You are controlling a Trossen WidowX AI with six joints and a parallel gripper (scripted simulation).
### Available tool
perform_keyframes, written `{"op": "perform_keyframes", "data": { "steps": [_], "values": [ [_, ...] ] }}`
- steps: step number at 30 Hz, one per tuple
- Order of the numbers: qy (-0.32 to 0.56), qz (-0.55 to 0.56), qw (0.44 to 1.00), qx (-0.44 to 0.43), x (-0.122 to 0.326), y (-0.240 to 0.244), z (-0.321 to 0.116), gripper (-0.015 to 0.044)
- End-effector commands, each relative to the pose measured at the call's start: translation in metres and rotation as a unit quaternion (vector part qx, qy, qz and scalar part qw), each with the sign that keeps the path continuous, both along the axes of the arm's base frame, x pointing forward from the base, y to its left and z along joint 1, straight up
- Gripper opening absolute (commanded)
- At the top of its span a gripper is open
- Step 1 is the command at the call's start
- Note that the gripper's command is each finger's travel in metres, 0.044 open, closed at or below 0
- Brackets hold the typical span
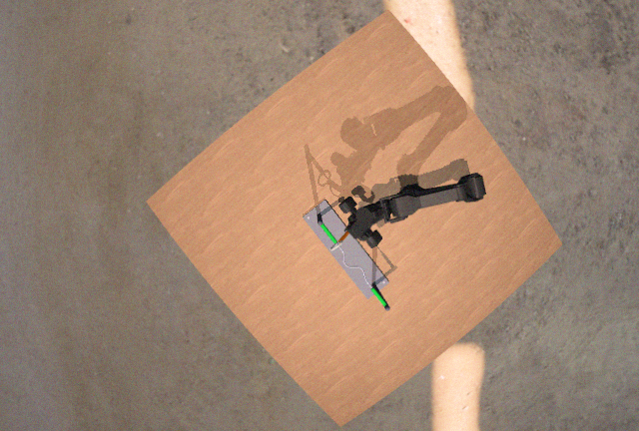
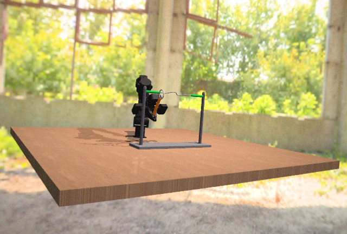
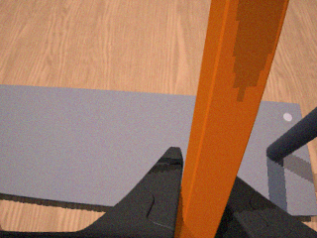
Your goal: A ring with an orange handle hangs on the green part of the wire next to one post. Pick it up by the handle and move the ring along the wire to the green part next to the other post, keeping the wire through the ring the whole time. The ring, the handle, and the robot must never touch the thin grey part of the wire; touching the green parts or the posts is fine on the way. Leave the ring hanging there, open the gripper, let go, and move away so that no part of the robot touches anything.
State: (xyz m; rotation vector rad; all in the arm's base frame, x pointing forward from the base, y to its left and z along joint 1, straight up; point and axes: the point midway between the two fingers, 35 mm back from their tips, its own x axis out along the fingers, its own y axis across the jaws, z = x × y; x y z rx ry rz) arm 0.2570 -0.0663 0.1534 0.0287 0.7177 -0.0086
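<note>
End effector [image 3: 188, 225] pinching the orange handle [image 3: 232, 106] low on its shaft, likely so the ring [image 2: 161, 92] rides above, centred round the wire. Handle tilted, bright orange, flat-sided. Ring thin, pale, sitting at the inner end of the first green part [image 2: 153, 91], verging on the grey wire [image 2: 176, 94].

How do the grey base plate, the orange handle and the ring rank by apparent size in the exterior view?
1. Grey base plate, by far the widest.
2. Orange handle, a short tilted bar held in the gripper.
3. Ring, a small loop at the wire.
</note>
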Motion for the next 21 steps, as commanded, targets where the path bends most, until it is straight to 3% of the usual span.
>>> {"op": "perform_keyframes", "data": {
  "steps": [1, 21],
  "values": [
    [0.032, -0.005, 0.999, 0.0, -0.009, 0.006, 0.01, -0.015],
    [0.209, -0.081, 0.972, 0.077, -0.04, 0.053, 0.048, -0.015]
  ]
}}
